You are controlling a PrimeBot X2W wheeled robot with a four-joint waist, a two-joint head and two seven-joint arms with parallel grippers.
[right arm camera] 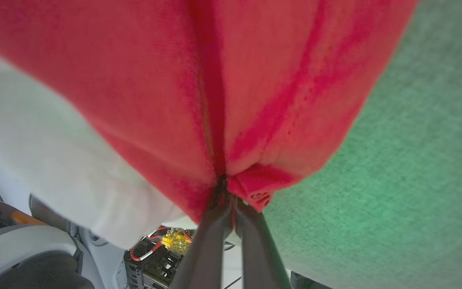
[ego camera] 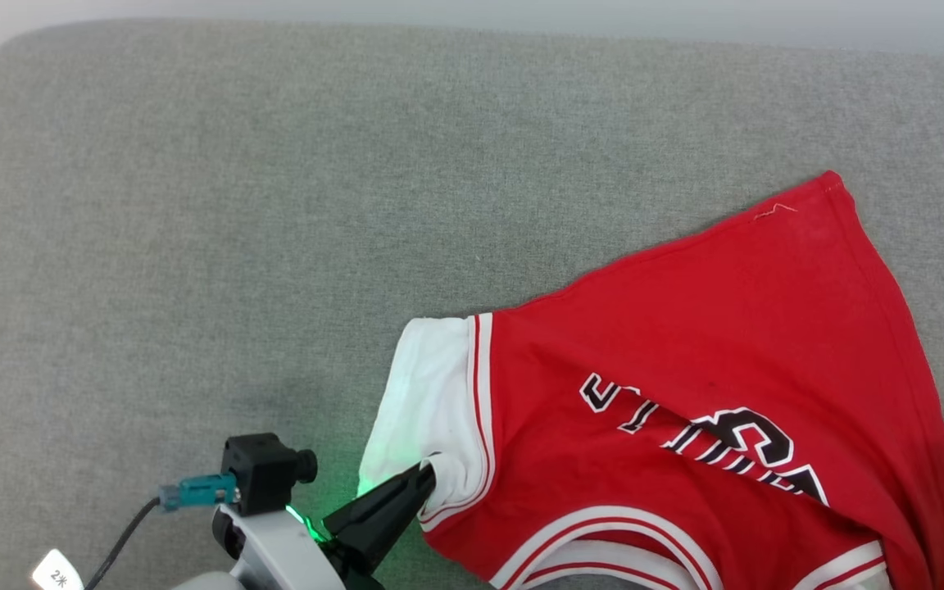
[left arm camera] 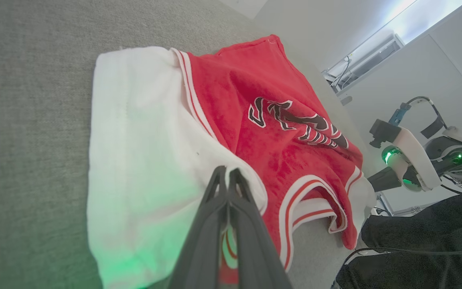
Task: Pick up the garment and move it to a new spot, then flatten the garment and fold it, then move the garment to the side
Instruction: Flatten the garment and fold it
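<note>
The garment (ego camera: pixel 685 344), a red jersey with white panels, striped trim and black lettering, lies rumpled at the lower right of the grey padded surface (ego camera: pixel 275 205). My left gripper (ego camera: pixel 427 475) is shut on the edge of its white panel, at the garment's left side. In the left wrist view the two fingers (left arm camera: pixel 227 176) press together over the white cloth of the garment (left arm camera: pixel 255 80). My right gripper (right arm camera: pixel 231 194) is shut on a bunched fold of the garment's red cloth (right arm camera: pixel 155 80). It also appears at the garment's far corner in the left wrist view (left arm camera: pixel 375 182).
The grey surface stretches wide to the left and back of the garment, ending at a rounded far edge (ego camera: pixel 439 29). The robot's dark body (left arm camera: pixel 415 241) shows beyond the surface's near edge.
</note>
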